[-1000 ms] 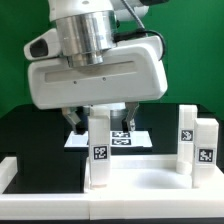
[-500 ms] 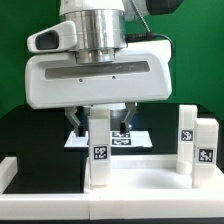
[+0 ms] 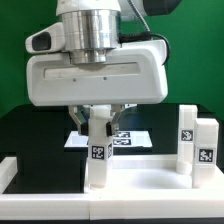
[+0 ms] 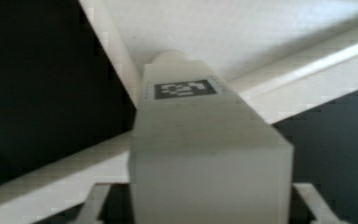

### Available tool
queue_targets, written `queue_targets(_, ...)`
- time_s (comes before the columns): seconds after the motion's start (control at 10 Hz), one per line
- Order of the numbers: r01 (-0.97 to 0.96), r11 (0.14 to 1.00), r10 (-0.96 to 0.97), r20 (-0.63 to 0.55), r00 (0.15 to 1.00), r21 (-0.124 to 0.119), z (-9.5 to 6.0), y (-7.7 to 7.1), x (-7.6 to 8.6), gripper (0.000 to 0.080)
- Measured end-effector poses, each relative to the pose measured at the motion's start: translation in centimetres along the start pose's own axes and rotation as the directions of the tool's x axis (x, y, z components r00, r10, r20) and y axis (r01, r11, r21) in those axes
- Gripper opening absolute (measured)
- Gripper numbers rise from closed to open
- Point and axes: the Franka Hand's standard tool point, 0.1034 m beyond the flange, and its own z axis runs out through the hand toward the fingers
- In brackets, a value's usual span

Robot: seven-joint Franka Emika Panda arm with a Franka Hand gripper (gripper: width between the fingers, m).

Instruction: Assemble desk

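While fingers (image 3: 98, 116) grip leg (image 3: 98, 150), upright on tabletop (image 3: 140, 185)

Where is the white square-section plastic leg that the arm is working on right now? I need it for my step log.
In the exterior view, the white square-section plastic leg stands upright left of centre, directly beneath the hand, on the white rimmed tabletop; two more legs stand at that view's right.

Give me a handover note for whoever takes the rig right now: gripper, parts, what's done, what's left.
Gripper: shut on the leg, which stands upright on the tabletop near the exterior view's left.
Two other legs stand upright at the exterior view's right. The fourth leg is not in view.
Marker board lies behind on the black table.
Done: leg brought to the tabletop. Whether it is seated cannot be told.
Left: fix this leg, then the others.
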Motion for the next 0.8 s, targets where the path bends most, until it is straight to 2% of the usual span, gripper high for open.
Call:
queue_targets(0.1,-0.215,0.977,0.215,0.005,0.977,0.0,0.0,0.2,-0.1,0.0296)
queue_targets(0.3,-0.581,0.812,0.578,0.062,0.814,0.052,0.2,1.2,0.1,0.0297)
queue_targets(0.4,-0.682,0.729,0.678,0.082,0.731,0.053,0.2,1.5,0.1,0.0297)
queue_targets(0.5,-0.719,0.694,0.714,0.084,0.695,0.048,0.2,1.6,0.1,0.0297)
queue_targets(0.6,-0.704,0.709,0.699,0.083,0.71,0.05,0.2,1.5,0.1,0.0297)
queue_targets(0.7,-0.652,0.757,0.648,0.079,0.758,0.046,0.3,1.5,0.0,0.0378)
queue_targets(0.8,-0.504,0.863,0.501,0.074,0.862,0.027,0.2,1.0,-0.3,0.0378)
